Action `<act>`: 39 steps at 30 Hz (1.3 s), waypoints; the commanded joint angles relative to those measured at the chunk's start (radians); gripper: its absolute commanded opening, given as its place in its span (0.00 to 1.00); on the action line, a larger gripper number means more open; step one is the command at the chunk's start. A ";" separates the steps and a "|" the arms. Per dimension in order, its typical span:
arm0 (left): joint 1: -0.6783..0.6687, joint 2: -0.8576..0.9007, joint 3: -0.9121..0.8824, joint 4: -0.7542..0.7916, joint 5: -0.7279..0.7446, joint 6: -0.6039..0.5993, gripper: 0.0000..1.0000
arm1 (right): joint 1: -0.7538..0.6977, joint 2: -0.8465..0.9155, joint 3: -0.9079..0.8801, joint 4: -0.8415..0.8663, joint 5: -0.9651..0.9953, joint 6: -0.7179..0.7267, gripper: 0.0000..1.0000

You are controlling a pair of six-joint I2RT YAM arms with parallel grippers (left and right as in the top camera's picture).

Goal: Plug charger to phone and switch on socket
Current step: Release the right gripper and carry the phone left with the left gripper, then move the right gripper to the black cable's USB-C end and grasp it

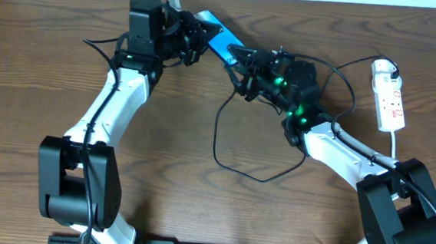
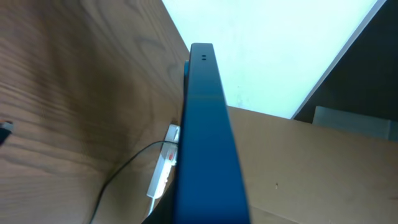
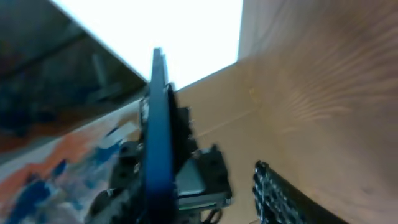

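Slim black-edged, blue-screened smartphone [image 1: 223,42], clamped in the left gripper [image 1: 200,32] above the wooden table [image 1: 53,64]; its long axis is directed at the adjacent right gripper [image 1: 245,68], which is about half open.

text: none legible | socket [image 1: 389,99]: red markings, too small to read

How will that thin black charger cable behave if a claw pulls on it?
Probably floppy: the charger cable lies in a loose loop. It looks thin, so it is likely light and easy to drag. A hard tug might shift the power strip it runs to.
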State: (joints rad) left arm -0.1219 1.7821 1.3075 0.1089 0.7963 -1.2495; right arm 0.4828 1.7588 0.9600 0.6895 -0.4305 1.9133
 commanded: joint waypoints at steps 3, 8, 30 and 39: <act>0.120 -0.005 0.017 0.005 0.190 0.126 0.07 | -0.054 -0.008 0.008 -0.158 -0.040 -0.382 0.82; 0.231 -0.005 0.017 -0.002 0.372 0.178 0.07 | -0.102 -0.008 0.008 -0.279 -0.115 -0.747 0.98; 0.417 -0.005 0.006 -0.002 0.543 0.225 0.07 | -0.086 0.049 0.333 -1.160 -0.064 -1.334 0.67; 0.425 -0.005 0.006 -0.002 0.555 0.224 0.07 | -0.016 0.343 0.716 -1.356 -0.008 -1.225 0.53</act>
State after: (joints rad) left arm 0.3000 1.7824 1.3071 0.1013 1.3128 -1.0416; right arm 0.4381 2.0136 1.6527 -0.6579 -0.4755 0.6155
